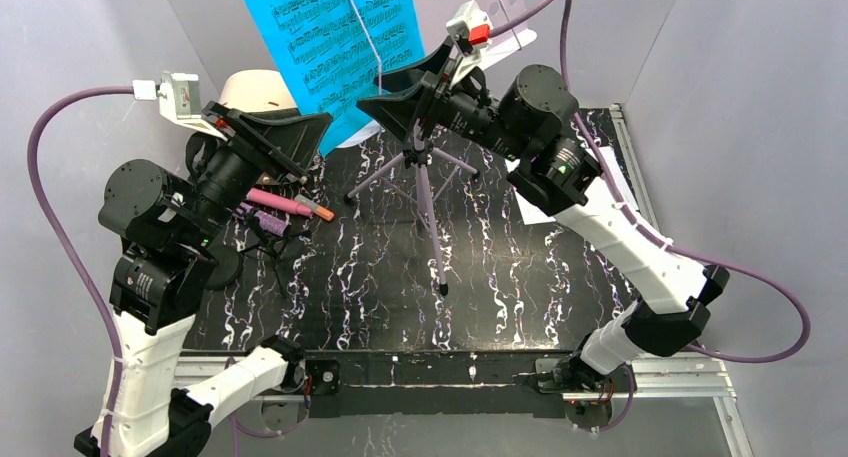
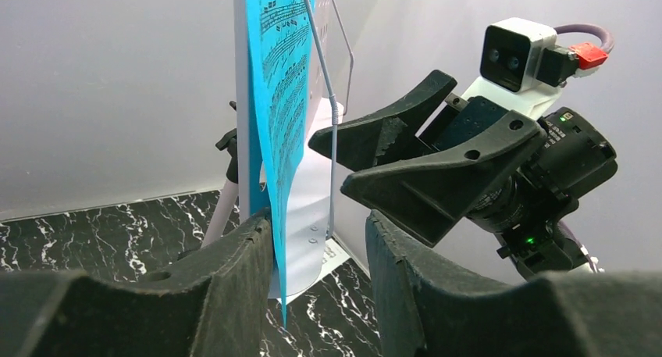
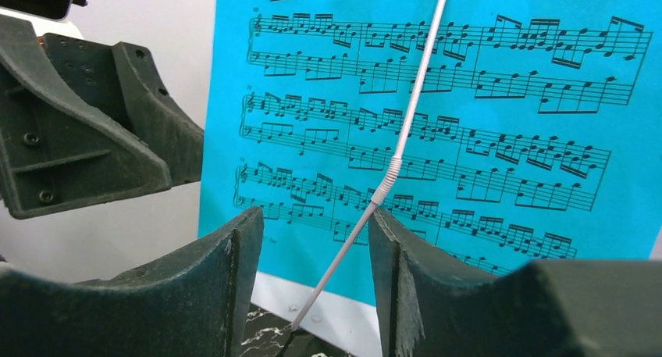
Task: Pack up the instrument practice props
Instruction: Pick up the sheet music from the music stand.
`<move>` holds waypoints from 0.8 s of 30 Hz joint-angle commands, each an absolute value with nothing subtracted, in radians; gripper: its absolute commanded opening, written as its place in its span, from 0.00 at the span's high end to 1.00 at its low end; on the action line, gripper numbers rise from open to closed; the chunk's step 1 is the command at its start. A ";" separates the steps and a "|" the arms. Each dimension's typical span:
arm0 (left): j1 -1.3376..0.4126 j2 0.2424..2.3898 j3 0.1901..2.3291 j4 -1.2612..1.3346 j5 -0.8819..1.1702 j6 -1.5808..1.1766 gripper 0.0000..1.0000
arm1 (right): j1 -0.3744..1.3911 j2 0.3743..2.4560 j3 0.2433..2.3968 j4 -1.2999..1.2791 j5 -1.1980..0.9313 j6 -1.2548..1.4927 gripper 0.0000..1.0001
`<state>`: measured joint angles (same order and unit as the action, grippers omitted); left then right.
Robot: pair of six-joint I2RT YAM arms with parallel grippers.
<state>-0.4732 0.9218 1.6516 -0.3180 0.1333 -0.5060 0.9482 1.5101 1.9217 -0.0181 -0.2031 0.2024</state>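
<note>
A: left pincer (image 2: 318, 232) first, state?
B: jaws spread, straddling the left edge of the blue printed sheet of music (image 2: 281, 99). Paper lies against the finger on the left of that view, the other finger stands clear, so no pinch yet
A: right pincer (image 3: 312, 224)?
B: also spread, with the thin silver wire page-holder (image 3: 406, 130) running up between the fingers, close to one of them. Can't tell if they touch
A: where's the sheet?
B: upright on the lilac perforated music stand with thin tripod legs (image 1: 430, 227), at the far middle of the black white-veined desk (image 1: 520, 277), wire across its face. A white strip (image 3: 312, 302) shows below the blue, maybe a second page
A: other props?
B: pink handheld microphone (image 1: 280, 203) and purple microphone (image 1: 268, 220) lie flat on the desk beside the left arm, nothing gripping them, apart from the stand
A: step?
B: I'd call it freeing the sheet music from the stand. Early in the pack-up, nothing looks stowed, no container in view
A: next move needs?
B: my guess: the right one lifts the wire off the page, then the left one pinches the paper edge and draws it out. Thin paper could crumple, and the light stand could tip
</note>
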 commanded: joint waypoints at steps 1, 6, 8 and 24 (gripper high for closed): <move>-0.469 0.920 1.684 -0.290 0.143 -0.499 0.58 | 0.945 1.527 1.964 0.096 -0.168 0.185 0.41; -0.469 0.926 1.675 -0.274 0.147 -0.505 0.61 | 0.943 1.543 1.973 0.133 -0.152 0.177 0.45; -0.469 0.933 1.670 -0.263 0.159 -0.512 0.61 | 0.941 1.542 1.972 0.146 -0.150 0.175 0.46; -0.469 0.994 1.656 -0.194 0.125 -0.503 0.66 | 0.933 1.545 1.957 0.219 -0.133 0.173 0.61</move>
<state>-0.4732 0.9871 1.6505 -0.2432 0.1387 -0.5098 0.9352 1.5524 1.9224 0.1280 -0.1402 0.1795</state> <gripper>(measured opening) 0.363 0.405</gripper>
